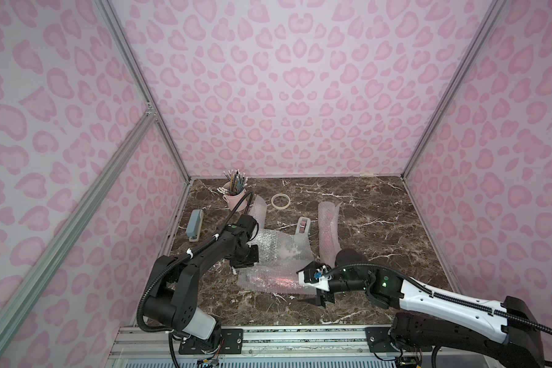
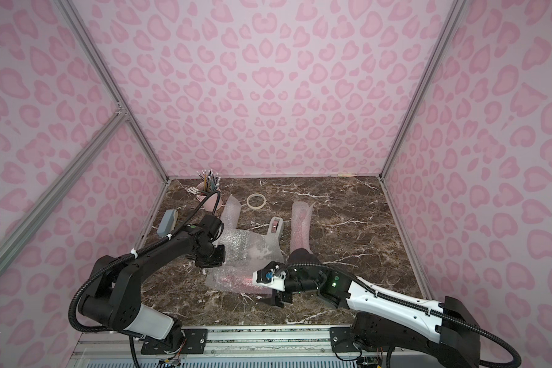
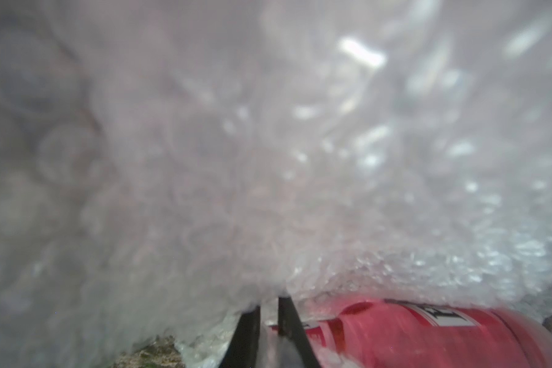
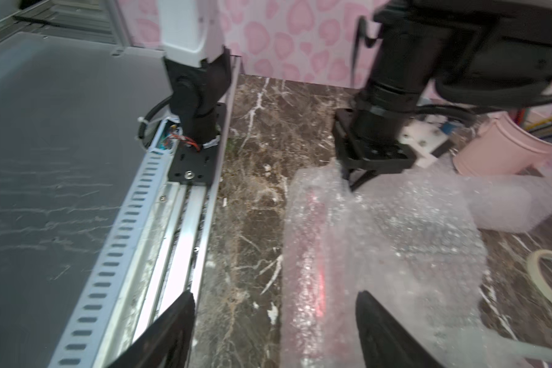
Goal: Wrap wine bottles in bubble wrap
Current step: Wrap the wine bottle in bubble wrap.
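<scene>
A pink-red wine bottle (image 1: 270, 279) lies on its side near the table's front, half rolled into a clear sheet of bubble wrap (image 1: 279, 247). My left gripper (image 1: 239, 266) is shut on the sheet's left edge; in the left wrist view its nearly closed fingers (image 3: 286, 321) pinch the wrap (image 3: 236, 159) beside the red bottle (image 3: 427, 337). My right gripper (image 1: 322, 301) hangs open at the roll's right end, holding nothing; in the right wrist view the right gripper (image 4: 274, 321) straddles the wrapped bottle (image 4: 316, 255). Two rolled bubble wrap tubes, one (image 1: 329, 223) and another (image 1: 258, 210), lie farther back.
At the back left stands a pink cup of pencils (image 1: 235, 197), with a tape ring (image 1: 280, 201) to its right. A tape dispenser (image 1: 303, 224) sits at the sheet's far edge. Along the left wall lies a grey-blue stapler (image 1: 194, 225). A metal rail (image 1: 300, 341) runs along the front.
</scene>
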Motion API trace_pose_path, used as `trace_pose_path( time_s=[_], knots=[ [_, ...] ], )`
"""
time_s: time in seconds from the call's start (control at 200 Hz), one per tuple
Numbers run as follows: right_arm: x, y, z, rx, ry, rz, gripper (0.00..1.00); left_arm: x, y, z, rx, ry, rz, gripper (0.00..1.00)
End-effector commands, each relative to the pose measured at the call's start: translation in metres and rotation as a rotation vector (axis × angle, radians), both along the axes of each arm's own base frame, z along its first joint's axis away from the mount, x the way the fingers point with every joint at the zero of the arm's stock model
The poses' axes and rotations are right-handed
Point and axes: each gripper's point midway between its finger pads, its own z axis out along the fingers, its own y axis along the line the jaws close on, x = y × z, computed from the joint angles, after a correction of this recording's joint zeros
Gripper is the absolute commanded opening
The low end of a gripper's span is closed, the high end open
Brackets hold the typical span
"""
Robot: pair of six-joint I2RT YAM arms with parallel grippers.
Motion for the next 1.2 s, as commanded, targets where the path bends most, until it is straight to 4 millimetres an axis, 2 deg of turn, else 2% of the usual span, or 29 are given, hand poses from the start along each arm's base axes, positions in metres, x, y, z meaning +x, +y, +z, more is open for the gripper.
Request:
trace_pose_path(
  time_s=[0.0,0.085,0.195,0.265,0.395,0.525,0.54,0.645,0.84,0.91,1.01,1.14,1.195],
  knots=[
    [-0.018,0.008,-0.013,-0.016,0.009,0.055,0.81,0.007,-0.004,0.002,-0.015,-0.016,-0.013,0.16],
    [-0.009,0.021,-0.025,-0.059,-0.029,0.042,0.81,0.006,-0.005,0.003,-0.024,-0.015,-0.015,0.17],
    [0.022,0.045,-0.03,-0.074,-0.089,-0.005,0.82,0.003,-0.004,0.009,-0.023,-0.022,-0.02,0.18],
    [0.042,0.059,-0.036,-0.084,-0.067,-0.006,0.83,0.002,-0.001,0.017,-0.014,-0.039,-0.025,0.19],
    [0.062,0.07,-0.067,-0.169,0.01,0.022,0.82,-0.002,0.007,0.033,0.007,-0.077,-0.038,0.25],
    [0.067,0.069,-0.094,-0.238,0.068,0.041,0.81,-0.005,0.013,0.045,0.027,-0.109,-0.05,0.34],
    [0.068,0.069,-0.096,-0.245,0.071,0.04,0.81,-0.006,0.013,0.045,0.027,-0.109,-0.053,0.39],
    [0.072,0.065,-0.109,-0.265,0.113,0.035,0.81,-0.007,0.01,0.058,0.001,-0.138,-0.09,0.49],
    [0.073,0.065,-0.125,-0.285,0.198,0.041,0.82,-0.011,0.026,0.11,0.064,-0.296,-0.216,0.64],
    [0.073,0.065,-0.127,-0.288,0.224,0.044,0.82,-0.014,0.029,0.131,0.063,-0.391,-0.262,0.75],
    [0.073,0.064,-0.134,-0.296,0.291,0.054,0.82,-0.023,0.018,0.153,-0.015,-0.527,-0.367,0.84],
    [0.068,0.06,-0.149,-0.34,0.345,0.062,0.79,-0.05,-0.011,0.16,-0.181,-0.637,-0.599,0.85],
    [0.067,0.057,-0.156,-0.36,0.36,0.052,0.77,-0.059,-0.017,0.161,-0.217,-0.66,-0.663,0.83]
  ],
)
